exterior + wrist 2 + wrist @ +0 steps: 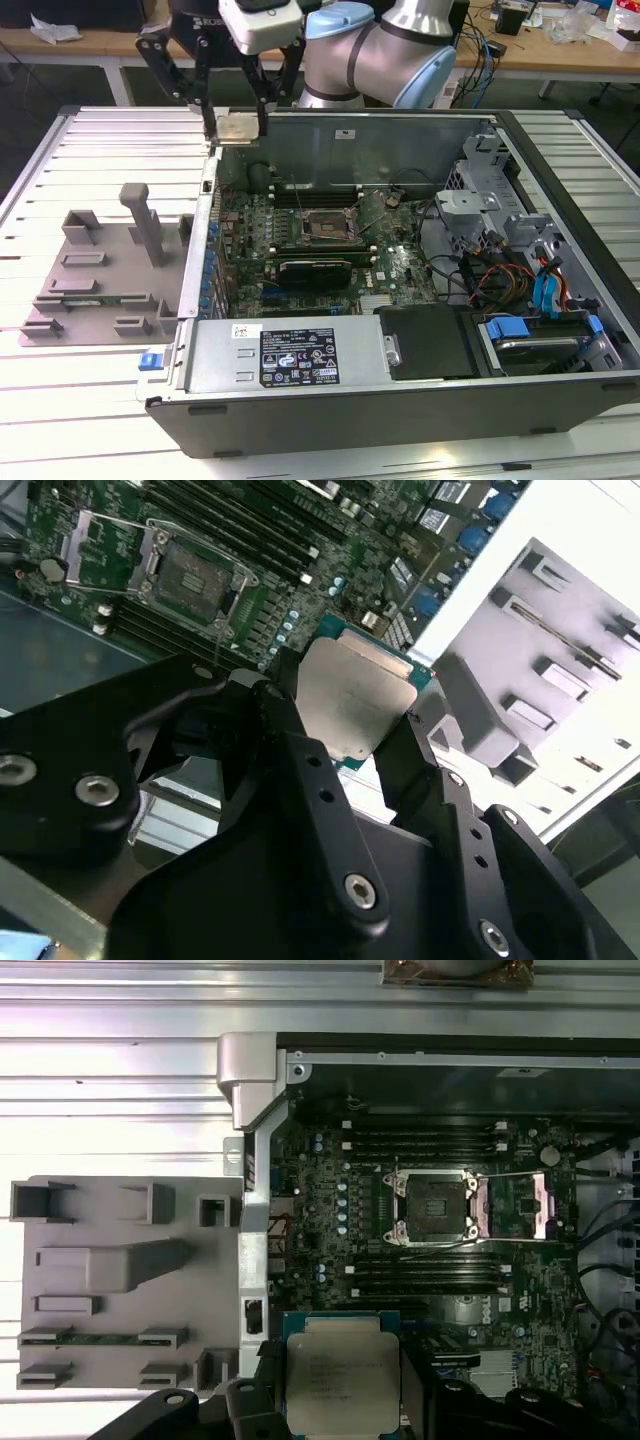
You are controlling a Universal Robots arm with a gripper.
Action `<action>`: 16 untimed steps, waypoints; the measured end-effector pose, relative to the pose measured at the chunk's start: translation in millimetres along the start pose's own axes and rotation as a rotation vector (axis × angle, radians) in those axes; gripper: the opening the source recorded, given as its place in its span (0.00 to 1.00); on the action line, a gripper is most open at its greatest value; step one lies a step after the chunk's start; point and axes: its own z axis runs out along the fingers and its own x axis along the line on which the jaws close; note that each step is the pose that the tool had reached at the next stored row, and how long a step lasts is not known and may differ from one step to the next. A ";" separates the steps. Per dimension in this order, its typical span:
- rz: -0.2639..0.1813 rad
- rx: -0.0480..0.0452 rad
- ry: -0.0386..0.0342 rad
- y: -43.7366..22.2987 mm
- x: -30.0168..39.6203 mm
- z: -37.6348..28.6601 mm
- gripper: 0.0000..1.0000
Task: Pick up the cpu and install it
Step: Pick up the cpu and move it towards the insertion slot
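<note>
Second wrist view | gripper (352,708) pinches cpu (345,685) | cpu edges hidden behind fingers (300,750)

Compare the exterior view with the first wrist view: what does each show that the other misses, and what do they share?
Exterior view adds the arm, the power supply and the blue drive cables, and places the cpu by the far corner of the case. First wrist view adds a straight-down look at the cpu's metal top and into the open socket. Shared: the gripper shut on the cpu, the socket, the grey tray beside the case.
</note>
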 end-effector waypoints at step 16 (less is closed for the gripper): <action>0.000 0.0000 0.0000 0.8 -86.4 2.8 0.55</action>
